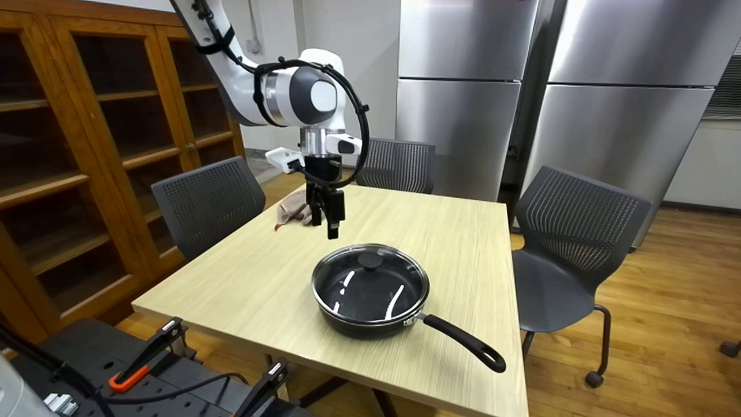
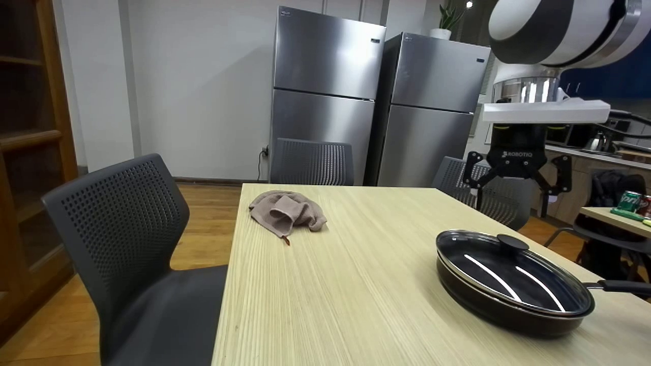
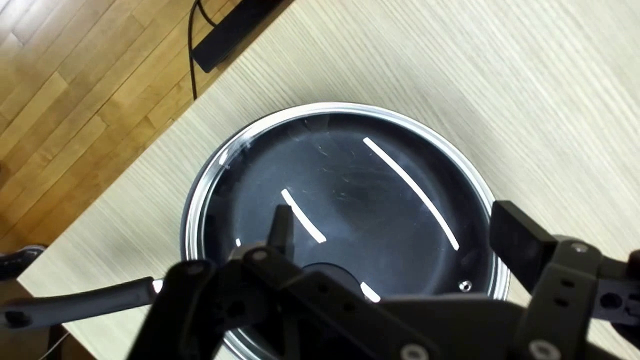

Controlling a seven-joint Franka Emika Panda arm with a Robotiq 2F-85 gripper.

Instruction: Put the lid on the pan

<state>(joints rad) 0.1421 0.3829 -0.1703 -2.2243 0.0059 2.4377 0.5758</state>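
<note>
"Which step is this?"
"The move to the cloth, I judge: the lid (image 1: 370, 284) sits on the pan (image 1: 360, 330), near right on the tabletop (image 1: 260, 278)."
"And the gripper (image 2: 511, 201)?"
"Above it, jaws spread, holding nothing."
"Next?"
"Probably reach down and grasp the cloth (no regrasp of the lid needed, it seems)."

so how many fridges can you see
2, beyond the table in both exterior views: the left fridge and, next to it, the right fridge.
</note>
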